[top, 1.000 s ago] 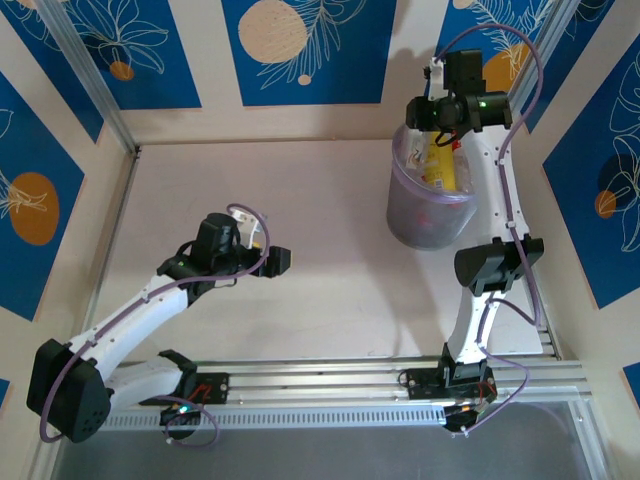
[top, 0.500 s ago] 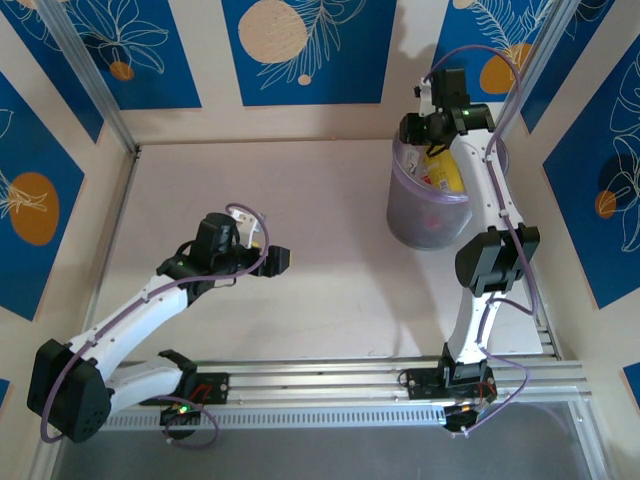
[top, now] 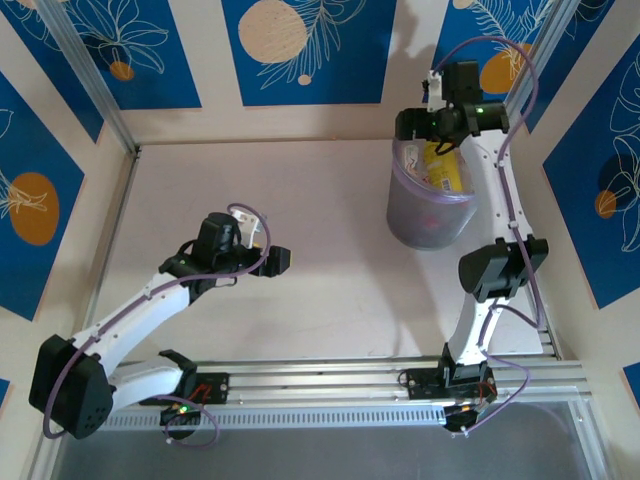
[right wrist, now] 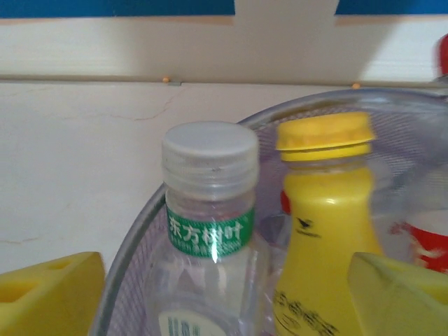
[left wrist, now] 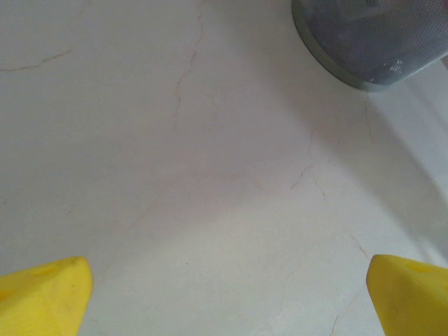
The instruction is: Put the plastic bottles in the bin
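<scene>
The right claw (top: 425, 128) hangs over the mouth of the bin (top: 420, 215) at the far right of the bench (top: 300, 190), its yellow pads (right wrist: 49, 294) spread wide and holding nothing, so I judge this to be the release end of a drop. The right wrist view looks down on a clear bottle (right wrist: 210, 231) and a yellow bottle (right wrist: 325, 231) standing upright side by side inside the bin's meshed wall (right wrist: 406, 150), with a red-labelled bottle (right wrist: 427, 238) partly seen at the right. The next move, as I judge it, calls for moving this claw sideways to the right, to the bin's right rim. The left claw (top: 278, 260) hovers mid-bench, well apart from the bin, also spread wide and empty above bare surface. The clear bottle has a grey-white cap (right wrist: 210, 150) and a green band (right wrist: 210, 231) with white Chinese characters, seemingly 东方树叶; the yellow bottle's small dark logo and print are too blurred to read.
</scene>
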